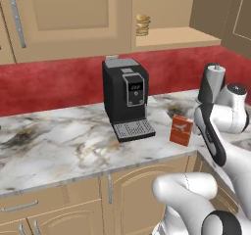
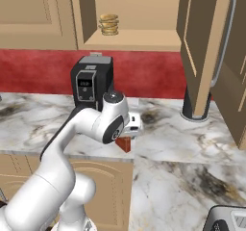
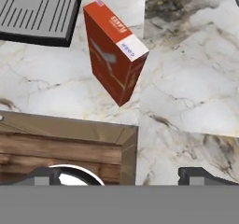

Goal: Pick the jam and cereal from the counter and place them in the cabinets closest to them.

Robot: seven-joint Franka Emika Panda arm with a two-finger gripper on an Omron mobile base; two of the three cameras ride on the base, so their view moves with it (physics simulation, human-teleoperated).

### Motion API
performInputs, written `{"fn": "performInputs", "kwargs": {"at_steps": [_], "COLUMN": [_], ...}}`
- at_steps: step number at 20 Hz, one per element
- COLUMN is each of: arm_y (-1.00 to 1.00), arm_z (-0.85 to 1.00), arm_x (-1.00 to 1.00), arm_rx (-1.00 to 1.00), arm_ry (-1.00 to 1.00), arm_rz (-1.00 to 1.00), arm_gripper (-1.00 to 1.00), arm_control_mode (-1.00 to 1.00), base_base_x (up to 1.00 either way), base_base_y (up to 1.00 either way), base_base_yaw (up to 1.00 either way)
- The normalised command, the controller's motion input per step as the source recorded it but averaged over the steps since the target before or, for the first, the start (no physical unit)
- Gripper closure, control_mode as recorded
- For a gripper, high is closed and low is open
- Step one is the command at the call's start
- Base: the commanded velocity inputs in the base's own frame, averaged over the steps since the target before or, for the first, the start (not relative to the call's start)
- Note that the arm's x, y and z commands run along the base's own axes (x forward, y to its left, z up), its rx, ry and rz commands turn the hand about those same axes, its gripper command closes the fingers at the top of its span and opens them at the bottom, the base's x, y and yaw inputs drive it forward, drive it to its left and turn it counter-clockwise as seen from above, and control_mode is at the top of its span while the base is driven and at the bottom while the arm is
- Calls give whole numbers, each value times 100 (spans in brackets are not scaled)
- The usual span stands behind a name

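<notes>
Standing upright on the counter [image 1: 59,146], cereal [image 1: 181,129], long axis vertical.

I see the counter [image 1: 59,141] as polished-looking white-grey marble with brown-gold veins; the cereal [image 3: 114,50] reads as matt red-orange cardboard; the cabinets [image 1: 63,18] look like smooth tan wood with grey metallic bar handles; the coffee machine [image 1: 125,97] seems matt black plastic; the backsplash [image 1: 49,87] is flat, matt red.

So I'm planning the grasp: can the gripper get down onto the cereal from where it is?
Probably yes. The gripper hangs above the cereal with its jaws apart, and nothing lies between them; the coffee machine stands off to one side.
</notes>
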Motion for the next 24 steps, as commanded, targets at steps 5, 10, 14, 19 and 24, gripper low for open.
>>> {"fn": "performInputs", "kwargs": {"at_steps": [5,10,14,19,24], "arm_y": [4,0,0,0,0], "arm_z": [-19,-12,-9,-11,-12], "arm_x": [3,4,8,16,16], "arm_rx": [3,10,12,9,8], "arm_ry": [-4,-6,-8,-5,-2], "arm_rz": [-1,0,0,0,0], "arm_gripper": [-100,-100,-100,-100,-100], "arm_control_mode": [-100,-100,-100,-100,-100], "base_base_x": [0,0,0,0,0], "base_base_y": [0,0,0,0,0], "base_base_yaw": [0,0,0,0,0]}}
